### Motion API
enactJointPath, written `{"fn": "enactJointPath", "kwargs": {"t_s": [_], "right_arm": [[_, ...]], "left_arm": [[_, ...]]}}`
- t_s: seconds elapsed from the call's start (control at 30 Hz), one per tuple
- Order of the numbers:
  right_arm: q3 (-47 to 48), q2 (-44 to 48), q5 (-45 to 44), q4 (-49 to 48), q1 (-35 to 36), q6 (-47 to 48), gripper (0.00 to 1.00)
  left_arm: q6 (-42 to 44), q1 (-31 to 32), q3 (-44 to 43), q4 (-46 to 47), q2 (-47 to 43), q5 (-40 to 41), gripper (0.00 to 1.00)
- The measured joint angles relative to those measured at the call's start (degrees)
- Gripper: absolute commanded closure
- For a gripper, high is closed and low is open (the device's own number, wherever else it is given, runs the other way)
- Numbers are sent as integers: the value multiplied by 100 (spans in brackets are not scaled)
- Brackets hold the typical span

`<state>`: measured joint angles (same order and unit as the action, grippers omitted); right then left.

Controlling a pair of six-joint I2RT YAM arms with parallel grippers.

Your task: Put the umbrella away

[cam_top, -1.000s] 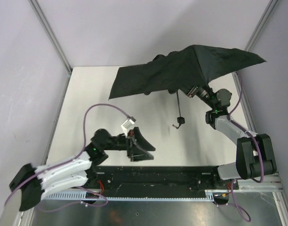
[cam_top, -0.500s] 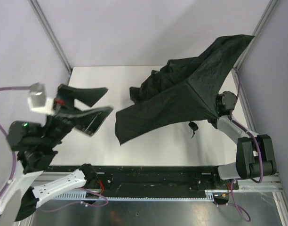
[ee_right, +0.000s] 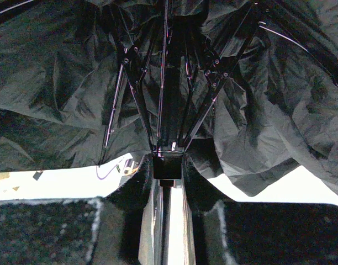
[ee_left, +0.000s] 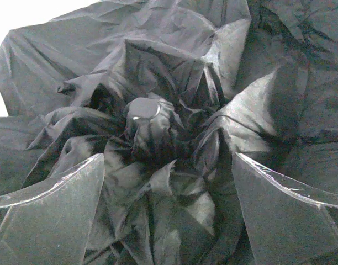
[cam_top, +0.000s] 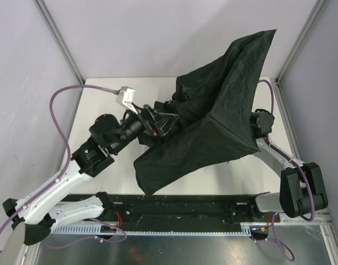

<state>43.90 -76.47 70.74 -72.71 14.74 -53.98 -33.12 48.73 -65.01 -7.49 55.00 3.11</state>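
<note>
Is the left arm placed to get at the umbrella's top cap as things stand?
Probably yes. The left gripper stands open, facing the top cap of the umbrella. Only loose canopy folds lie between its fingers, and nothing else appears to be in the way.

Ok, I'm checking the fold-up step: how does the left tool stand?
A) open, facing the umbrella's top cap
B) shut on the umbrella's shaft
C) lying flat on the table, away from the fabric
A: the left tool is open, fingers spread either side of the top cap of the umbrella.
</note>
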Motion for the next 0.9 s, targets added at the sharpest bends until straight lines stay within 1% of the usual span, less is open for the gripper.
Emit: {"fn": "enactJointPath", "kwargs": {"t_s": [0.1,0.23,0.37,0.5,0.57,0.6,0.67,0.7,0.73,0.77,0.8,0.83,0.87,0.9], "right_arm": [[0,0,24,0,22,-20,100],[0,0,55,0,87,-37,100],[0,11,98,0,149,-17,100],[0,31,175,46,114,24,100],[0,37,179,48,111,24,100],[0,46,181,50,114,24,100],[0,87,186,50,118,24,100],[0,118,186,50,122,24,100],[0,153,188,50,122,26,100],[0,181,188,50,122,28,100],[0,216,205,42,127,37,100],[0,256,223,39,138,55,95],[0,289,210,52,144,68,81],[-4,308,173,61,142,76,69]], "left_arm": [[-319,-4,463,321,-409,216,1],[-872,-31,1071,1207,-573,225,1],[-1316,-92,1102,1893,-116,-103,0],[-1519,-144,1047,2472,431,-435,0],[-1556,-181,1025,2732,560,-560,3],[-1574,-203,1003,2870,625,-643,8],[-1606,-251,975,3075,723,-780,23],[-1633,-284,968,3180,767,-855,36],[-1637,-326,968,3268,800,-935,52],[-1672,-361,968,3329,822,-997,66],[-1659,-411,970,3397,848,-1040,77],[-1659,-466,970,3477,872,-1102,86],[-1633,-511,970,3602,883,-1163,93],[-1602,-538,973,3687,881,-1187,96]]}}
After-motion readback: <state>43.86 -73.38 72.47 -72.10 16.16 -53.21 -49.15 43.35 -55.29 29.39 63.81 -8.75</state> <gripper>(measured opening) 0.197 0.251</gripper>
